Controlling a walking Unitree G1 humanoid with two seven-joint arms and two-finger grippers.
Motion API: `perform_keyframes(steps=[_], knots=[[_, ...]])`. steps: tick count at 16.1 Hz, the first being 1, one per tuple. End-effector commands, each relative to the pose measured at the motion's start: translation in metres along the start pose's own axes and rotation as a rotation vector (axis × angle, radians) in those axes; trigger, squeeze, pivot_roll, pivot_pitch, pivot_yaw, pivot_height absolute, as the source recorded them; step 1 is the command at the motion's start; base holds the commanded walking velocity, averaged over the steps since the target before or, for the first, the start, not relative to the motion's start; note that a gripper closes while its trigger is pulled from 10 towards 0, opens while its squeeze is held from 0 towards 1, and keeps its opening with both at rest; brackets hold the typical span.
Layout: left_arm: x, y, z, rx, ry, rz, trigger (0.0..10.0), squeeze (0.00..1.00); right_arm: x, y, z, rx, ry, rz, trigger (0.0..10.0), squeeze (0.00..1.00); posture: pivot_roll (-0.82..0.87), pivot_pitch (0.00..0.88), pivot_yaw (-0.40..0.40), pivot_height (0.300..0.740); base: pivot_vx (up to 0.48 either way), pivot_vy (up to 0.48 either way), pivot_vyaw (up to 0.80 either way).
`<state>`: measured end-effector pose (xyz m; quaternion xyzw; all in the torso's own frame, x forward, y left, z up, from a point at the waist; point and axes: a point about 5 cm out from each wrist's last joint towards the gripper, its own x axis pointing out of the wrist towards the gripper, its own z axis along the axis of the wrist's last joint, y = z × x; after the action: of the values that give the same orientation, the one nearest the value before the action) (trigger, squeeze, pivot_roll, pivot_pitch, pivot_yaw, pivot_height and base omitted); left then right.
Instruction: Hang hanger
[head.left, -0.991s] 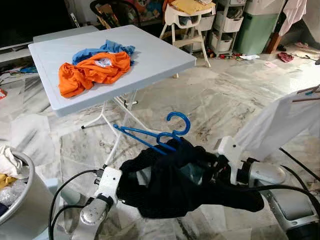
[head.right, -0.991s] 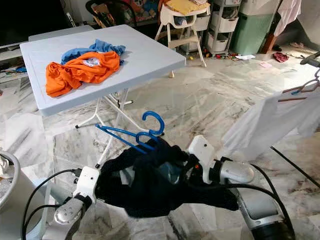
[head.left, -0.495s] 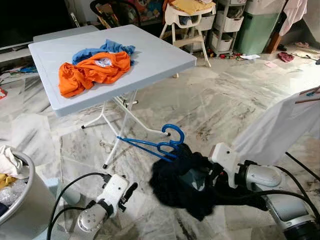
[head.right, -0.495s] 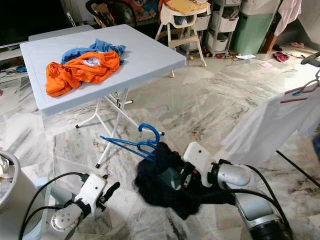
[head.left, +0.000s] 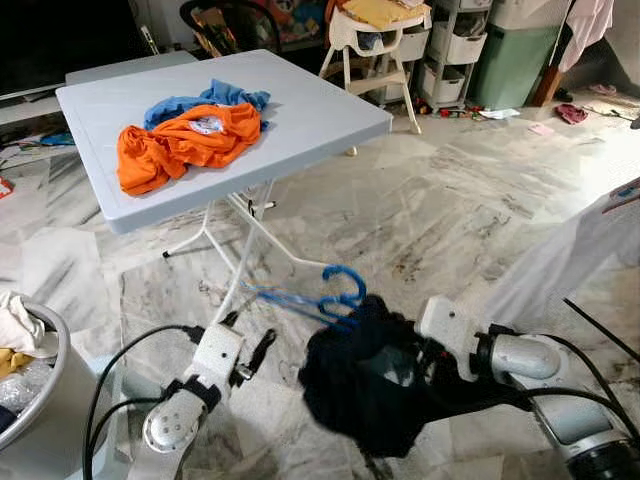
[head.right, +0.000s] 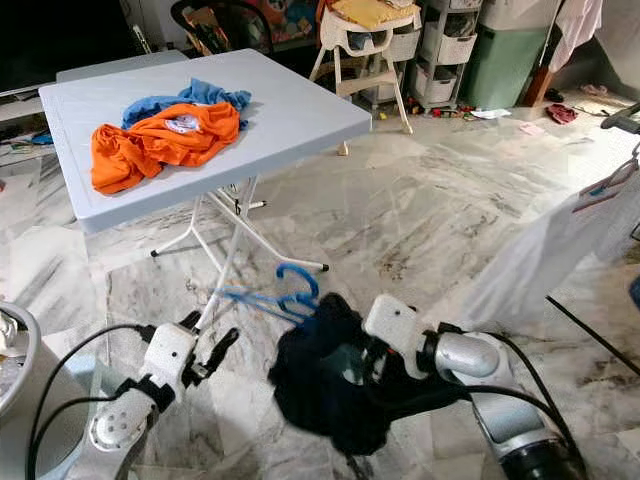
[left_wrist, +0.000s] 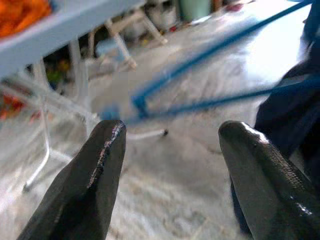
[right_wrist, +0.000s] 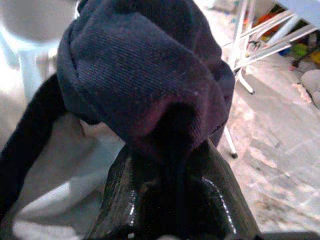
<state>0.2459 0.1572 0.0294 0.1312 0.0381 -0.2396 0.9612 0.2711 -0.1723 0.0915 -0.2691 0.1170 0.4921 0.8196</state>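
A blue plastic hanger (head.left: 322, 296) pokes out of a dark navy garment (head.left: 365, 388) low over the marble floor, its hook up and blurred. In the right wrist view my right gripper (right_wrist: 170, 167) is shut on a bunched fold of that garment (right_wrist: 145, 75), which covers the fingers in the eye views. My left gripper (head.left: 258, 352) hangs open just left of the garment and holds nothing. The left wrist view looks between its spread fingers (left_wrist: 95, 175) at the hanger's blue bars (left_wrist: 210, 102), a short way beyond the tips.
A light folding table (head.left: 320, 110) stands ahead on the left with orange (head.left: 180, 140) and blue (head.left: 215, 97) clothes on it. A white garment (head.left: 575, 255) hangs at the right edge. A grey laundry basket (head.left: 40, 410) sits at my left. A high chair and drawers line the back.
My left gripper let go of the dark garment, dropped away open, then rose toward the hanger. The garment now hangs bunched from the right gripper alone, and the hanger has sunk a little.
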Motion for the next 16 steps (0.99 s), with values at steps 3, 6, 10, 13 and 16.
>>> perform_keyframes(steps=[3,6,10,13,16], knots=[[-0.001,-0.017,0.014,0.094,-0.062,-0.217,10.0,1.00,-0.005,-0.006,-0.002,-0.152,0.063,0.078,10.0,0.00,-0.10,0.000,0.041,0.740,0.000,0.000,0.00],[-0.001,-0.019,0.016,0.131,-0.063,-0.313,10.0,1.00,-0.007,-0.012,-0.004,-0.187,0.083,0.100,10.0,0.00,-0.10,0.000,0.045,0.740,0.000,0.000,0.00],[-0.008,-0.013,0.008,0.163,-0.024,-0.345,10.0,1.00,-0.007,-0.011,-0.004,-0.220,0.075,0.135,10.0,0.00,-0.10,0.000,0.049,0.740,0.000,0.000,0.00],[-0.008,-0.010,0.000,0.196,0.012,-0.351,10.0,1.00,-0.012,-0.009,0.005,-0.244,0.027,0.205,10.0,0.00,-0.11,0.000,0.051,0.740,0.000,0.000,0.00],[-0.003,-0.014,-0.001,0.199,0.026,-0.398,10.0,1.00,-0.013,-0.015,0.017,-0.271,-0.013,0.233,10.0,0.00,-0.11,0.000,0.054,0.740,0.000,0.000,0.00]])
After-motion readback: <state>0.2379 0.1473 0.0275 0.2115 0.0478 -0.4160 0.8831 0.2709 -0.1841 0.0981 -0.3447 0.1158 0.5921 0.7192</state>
